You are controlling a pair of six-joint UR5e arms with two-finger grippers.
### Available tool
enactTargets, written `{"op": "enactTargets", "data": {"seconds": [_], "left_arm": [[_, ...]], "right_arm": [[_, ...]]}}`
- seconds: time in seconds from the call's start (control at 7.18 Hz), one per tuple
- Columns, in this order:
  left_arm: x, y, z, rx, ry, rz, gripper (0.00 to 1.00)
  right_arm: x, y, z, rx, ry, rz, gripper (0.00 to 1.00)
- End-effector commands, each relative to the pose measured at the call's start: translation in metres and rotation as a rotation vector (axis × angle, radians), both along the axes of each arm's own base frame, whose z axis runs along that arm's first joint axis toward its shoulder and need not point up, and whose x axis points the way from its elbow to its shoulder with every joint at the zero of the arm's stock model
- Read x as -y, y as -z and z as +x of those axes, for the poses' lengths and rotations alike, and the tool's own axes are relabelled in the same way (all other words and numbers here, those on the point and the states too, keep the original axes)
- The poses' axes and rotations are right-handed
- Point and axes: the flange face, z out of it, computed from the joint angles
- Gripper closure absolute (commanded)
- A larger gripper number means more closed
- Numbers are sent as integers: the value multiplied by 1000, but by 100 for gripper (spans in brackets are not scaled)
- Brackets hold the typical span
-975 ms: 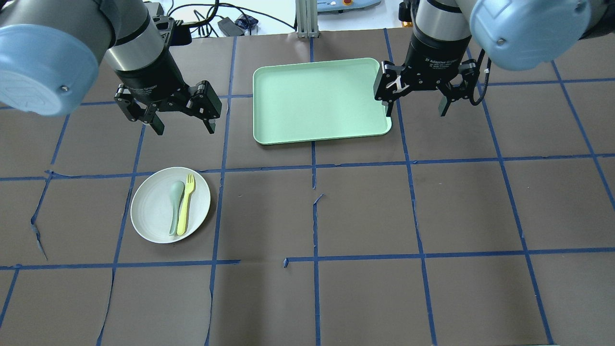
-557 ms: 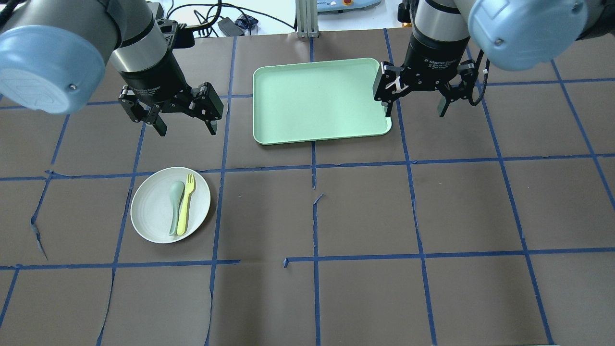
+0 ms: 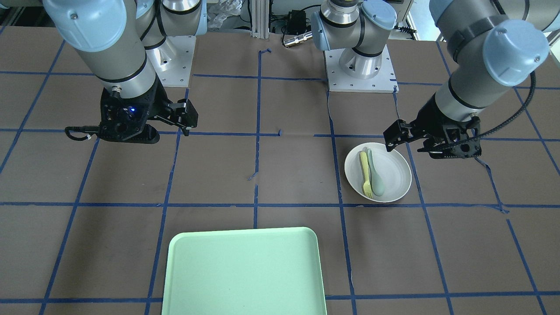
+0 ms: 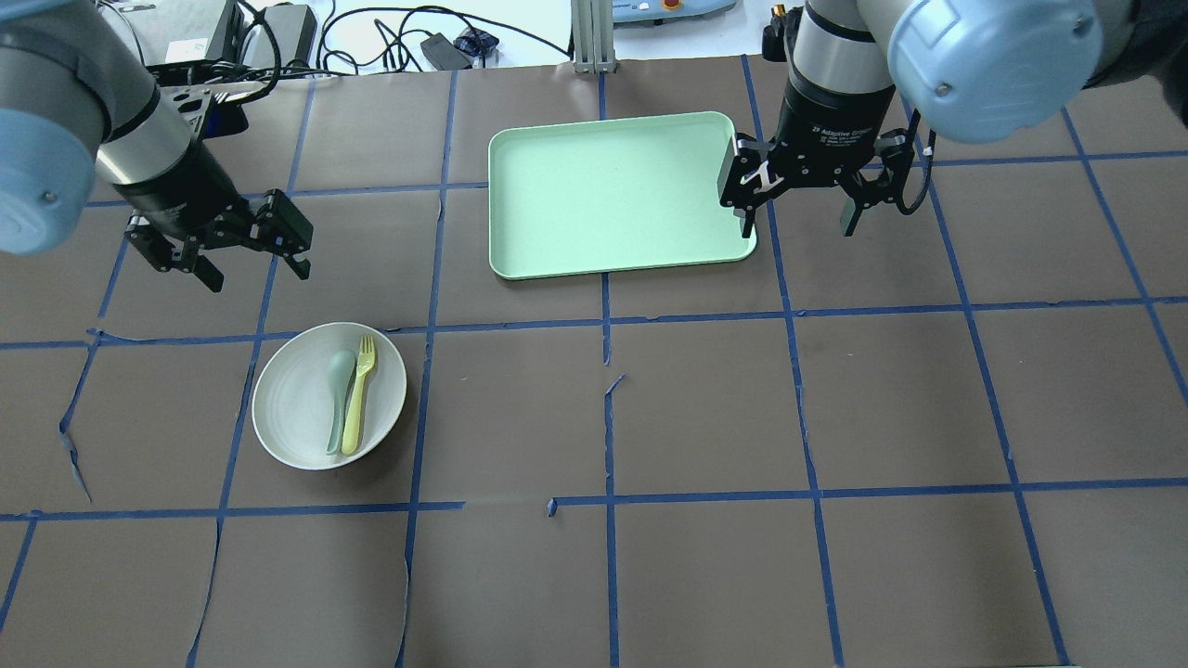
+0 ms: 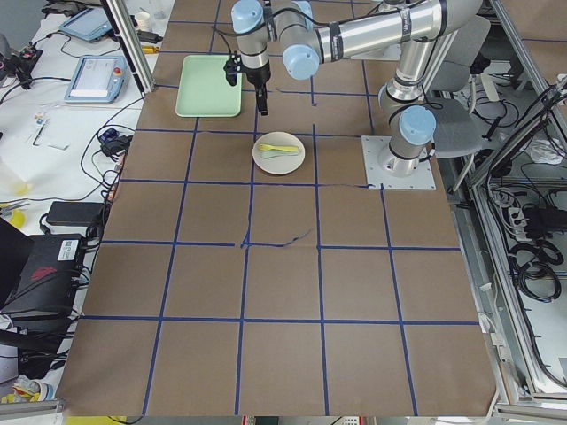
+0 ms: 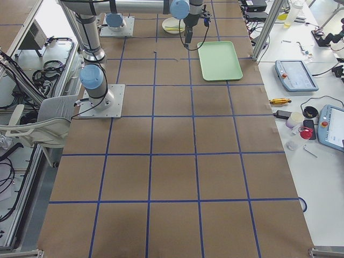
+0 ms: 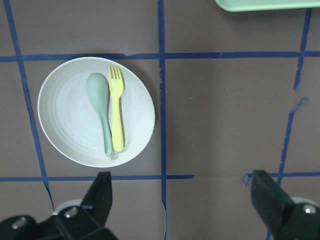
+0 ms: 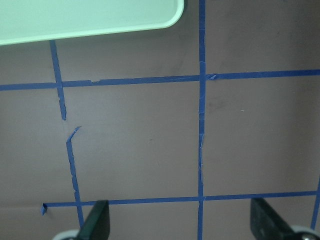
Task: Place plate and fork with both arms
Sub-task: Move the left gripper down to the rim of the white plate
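The off-white plate [image 4: 288,401] lies on the brown table at the near left. The pale-yellow fork [image 4: 356,399] lies in it, beside a grey-green spoon [image 4: 338,394]. My left gripper [image 4: 259,277] is open and empty, hovering above the table just beyond the plate's far-left rim. In the left wrist view the plate [image 7: 65,125] and fork [image 7: 117,115] sit ahead of the open left gripper [image 7: 186,200]. My right gripper [image 4: 796,230] is open and empty, hovering by the right edge of the mint-green tray [image 4: 613,190], far from the plate.
The tray lies at the far middle of the table; its corner shows in the right wrist view [image 8: 90,17]. Blue tape lines cross the brown cover, and are torn in places [image 4: 608,385]. Cables and devices lie beyond the far edge [image 4: 445,46].
My left gripper has moved left in the overhead view, still open, and now hovers nearer the plate's far-left side. The right gripper has barely shifted. Plate, fork and spoon have not moved.
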Motion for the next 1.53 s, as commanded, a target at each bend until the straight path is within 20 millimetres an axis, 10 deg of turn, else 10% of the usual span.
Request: {"op": "enactTargets", "data": {"seconds": [0.0, 0.28, 0.84, 1.25, 1.39], "left_arm": [[-17, 68, 63, -26, -46, 22, 0], [-28, 122, 113, -62, -9, 40, 2], [-37, 196, 111, -122, 11, 142, 28], [-34, 197, 114, -124, 65, 140, 95], [-33, 197, 114, -127, 91, 137, 100]], "right_arm": [[-1, 7, -1, -2, 6, 10, 0], [-2, 10, -1, -6, 7, 17, 0], [-6, 21, -2, -7, 10, 40, 0], [-6, 21, -1, -7, 9, 40, 0], [-6, 21, -1, -10, 10, 40, 0]]}}
